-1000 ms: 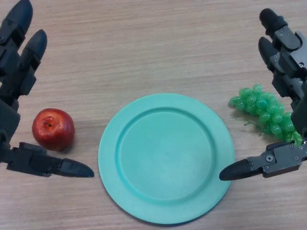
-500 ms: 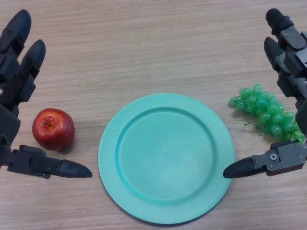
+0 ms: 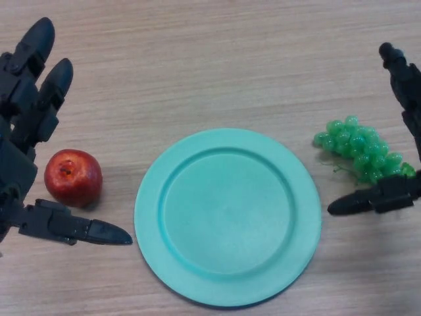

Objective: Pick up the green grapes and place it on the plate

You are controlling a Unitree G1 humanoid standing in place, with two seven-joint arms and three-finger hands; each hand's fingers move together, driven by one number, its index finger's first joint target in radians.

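In the head view no writing or label shows on anything. The bunch of green grapes [image 3: 360,150] lies on the light wooden desk [image 3: 197,72], just right of the round turquoise plate [image 3: 228,216], its long axis slanting from far left to near right. The black right hand [image 3: 395,191] is spread wide around the bunch, thumb near, holding nothing. The black left hand [image 3: 26,145] is likewise wide beside a red apple [image 3: 73,177].
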